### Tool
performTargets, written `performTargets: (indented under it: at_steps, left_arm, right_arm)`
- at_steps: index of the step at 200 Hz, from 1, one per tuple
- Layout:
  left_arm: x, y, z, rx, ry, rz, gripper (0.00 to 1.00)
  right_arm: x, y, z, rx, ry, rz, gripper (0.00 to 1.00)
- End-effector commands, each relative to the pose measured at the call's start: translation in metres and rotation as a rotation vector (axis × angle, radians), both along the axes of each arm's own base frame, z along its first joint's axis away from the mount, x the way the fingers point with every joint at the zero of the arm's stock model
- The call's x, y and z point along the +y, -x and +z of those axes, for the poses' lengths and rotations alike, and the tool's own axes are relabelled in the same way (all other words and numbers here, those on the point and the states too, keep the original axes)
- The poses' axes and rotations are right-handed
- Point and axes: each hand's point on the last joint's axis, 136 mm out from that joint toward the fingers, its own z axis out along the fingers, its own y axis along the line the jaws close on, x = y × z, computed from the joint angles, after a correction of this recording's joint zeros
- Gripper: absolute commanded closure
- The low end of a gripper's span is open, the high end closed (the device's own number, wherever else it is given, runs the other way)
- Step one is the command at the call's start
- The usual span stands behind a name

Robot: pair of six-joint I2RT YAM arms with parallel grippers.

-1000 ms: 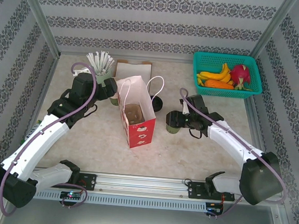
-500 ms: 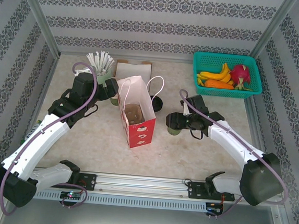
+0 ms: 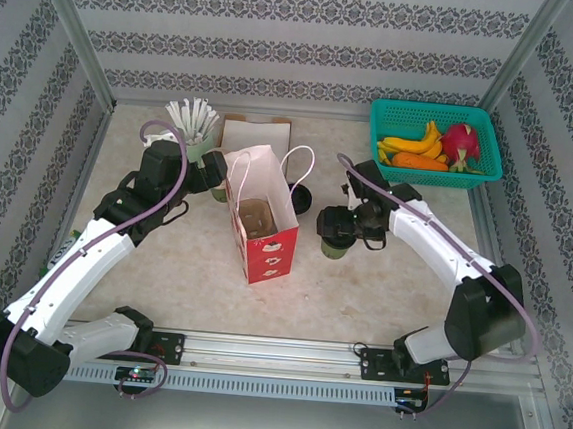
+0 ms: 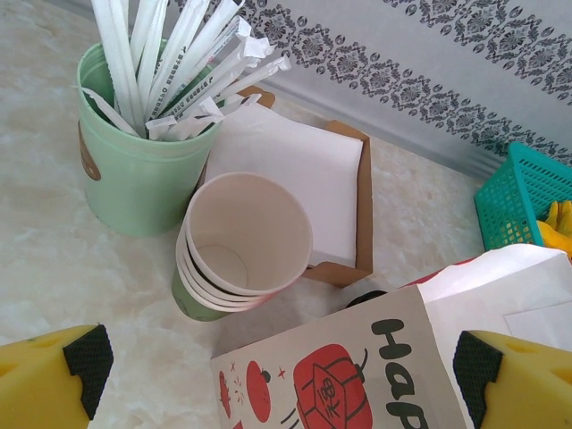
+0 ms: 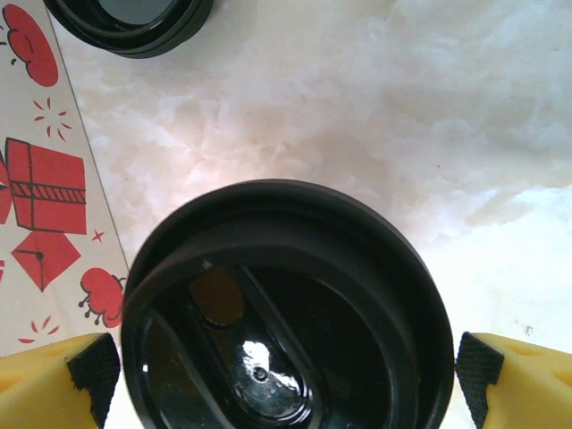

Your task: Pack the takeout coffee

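The takeout coffee [image 3: 334, 244], an olive-green cup under a black lid [image 5: 286, 304], stands upright on the table just right of the red-and-white paper bag [image 3: 261, 222]. My right gripper [image 3: 341, 225] hangs over it from above, open. In the right wrist view its black pads [image 5: 94, 366] stand either side of the lid's rim, with the gripper [image 5: 286, 380] centred on the lid. My left gripper [image 3: 208, 173] is open behind the bag's left side. In the left wrist view the left gripper [image 4: 281, 384] hovers empty above the bag's wall [image 4: 357, 375].
A stack of empty paper cups [image 4: 237, 246] leans beside the mint-green cup of straws [image 4: 134, 170] and a napkin box [image 4: 304, 170]. Loose black lids [image 3: 301, 196] lie just right of the bag. A teal fruit basket [image 3: 431, 108] sits at the back right.
The right gripper's jaws have widened around the lid. The right arm's elbow has swung up and inward. The coffee, bag and left arm stay put.
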Motion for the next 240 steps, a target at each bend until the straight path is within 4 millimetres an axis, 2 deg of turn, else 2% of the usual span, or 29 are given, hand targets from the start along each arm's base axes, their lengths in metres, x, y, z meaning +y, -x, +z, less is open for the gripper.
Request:
performTargets:
  at_steps: [1, 73, 125, 240]
  left_arm:
    - [0.004, -0.006, 0.001, -0.028, -0.025, 0.004, 0.00]
    - [-0.002, -0.006, -0.006, 0.027, -0.078, -0.053, 0.00]
    - [0.000, -0.005, -0.008, 0.035, -0.103, -0.060, 0.00]
    - [0.001, -0.002, -0.015, 0.050, -0.130, -0.069, 0.00]
  right_arm:
    - [-0.005, 0.013, 0.002, 0.095, 0.052, -0.019, 0.02]
    - [-0.002, 0.008, 0.006, 0.152, 0.115, -0.018, 0.02]
    - [0.005, 0.006, 0.002, 0.175, 0.127, 0.007, 0.02]
    - [0.005, 0.010, -0.008, 0.266, 0.217, 0.018, 0.02]
